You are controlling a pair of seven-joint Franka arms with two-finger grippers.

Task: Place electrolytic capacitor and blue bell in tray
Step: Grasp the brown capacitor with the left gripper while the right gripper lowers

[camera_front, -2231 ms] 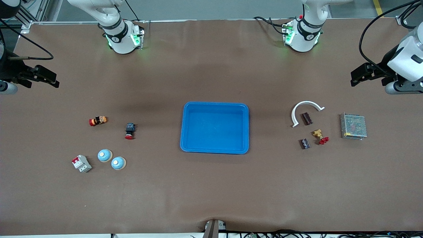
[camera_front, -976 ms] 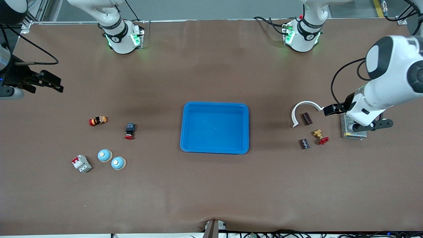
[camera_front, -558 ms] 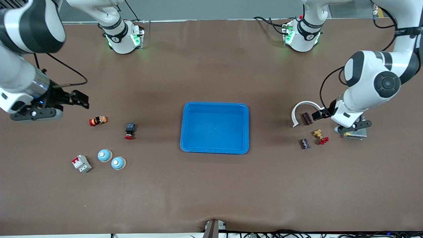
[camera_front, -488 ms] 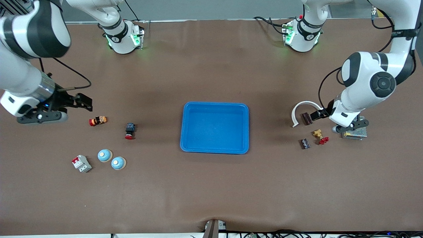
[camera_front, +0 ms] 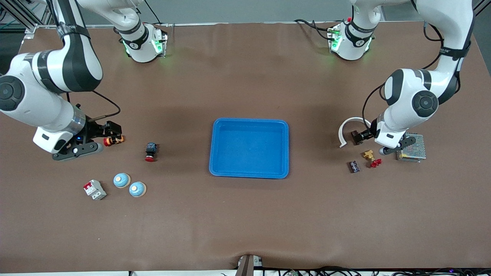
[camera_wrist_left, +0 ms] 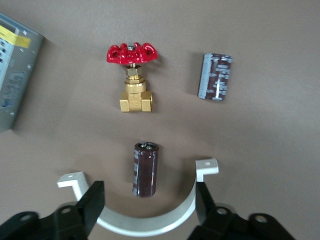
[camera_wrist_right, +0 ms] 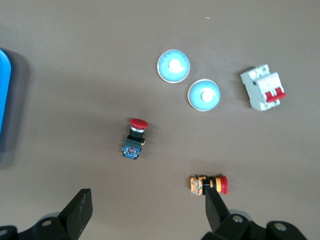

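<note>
A dark brown electrolytic capacitor (camera_wrist_left: 145, 169) (camera_front: 355, 137) lies on the table inside a white curved bracket (camera_wrist_left: 150, 226). My left gripper (camera_wrist_left: 149, 205) (camera_front: 362, 135) is closing over that bracket, its fingers (camera_wrist_left: 94, 200) less wide apart than the arc, holding nothing. A second capacitor (camera_wrist_left: 215, 77) (camera_front: 353, 166) with a grey stripe lies nearer the front camera. Two blue bells (camera_wrist_right: 173, 66) (camera_wrist_right: 203, 95) (camera_front: 121, 180) sit side by side toward the right arm's end. My right gripper (camera_wrist_right: 147, 212) (camera_front: 111, 132) is open over bare table beside an orange-and-red button (camera_wrist_right: 209, 184). The blue tray (camera_front: 249, 149) lies mid-table with nothing in it.
A brass valve with a red handle (camera_wrist_left: 134, 75) (camera_front: 371, 158) and a metal mesh box (camera_front: 412, 147) lie near the capacitors. A black-and-red pushbutton (camera_wrist_right: 135, 137) (camera_front: 150, 151) and a white circuit breaker (camera_wrist_right: 262, 87) (camera_front: 94, 189) lie near the bells.
Both arms have swung in from the table's ends and come down. The left gripper has reached the bracket and capacitor; the right gripper has arrived beside the orange-and-red button.
</note>
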